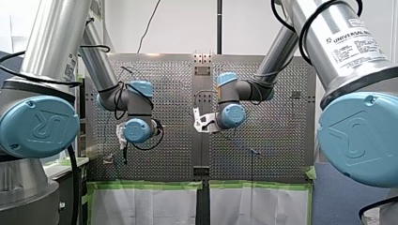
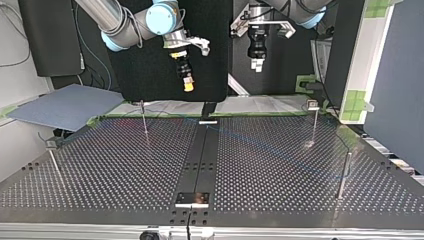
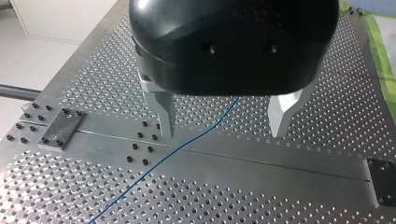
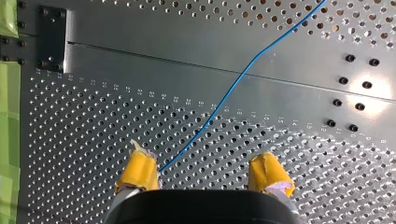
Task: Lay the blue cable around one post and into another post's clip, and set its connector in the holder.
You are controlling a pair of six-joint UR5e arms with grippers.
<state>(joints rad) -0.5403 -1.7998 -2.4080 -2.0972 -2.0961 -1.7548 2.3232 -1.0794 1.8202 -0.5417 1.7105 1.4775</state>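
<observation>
The thin blue cable (image 3: 154, 164) lies slack on the perforated table, crossing the central strip. In the left wrist view it runs under and between my left gripper's (image 3: 224, 133) metal fingers (image 3: 166, 114), which hang open above it without touching. My right gripper (image 4: 205, 175) is open too, and the cable (image 4: 233, 88) leads from near its yellow pads (image 4: 140, 169) away across the strip. In the top view both grippers, my right (image 2: 188, 86) and my left (image 2: 256, 64), hang high over the table's far edge. The cable (image 2: 260, 142) shows only faintly there. I cannot make out its connector.
Thin upright posts stand on the table: one at the far left of the top view (image 2: 145, 122), one far right (image 2: 314, 125), one near right (image 2: 344, 175), one near left (image 2: 54, 162). Small plates (image 2: 192, 199) sit on the central strip. Green tape (image 4: 8, 116) marks the table's edge.
</observation>
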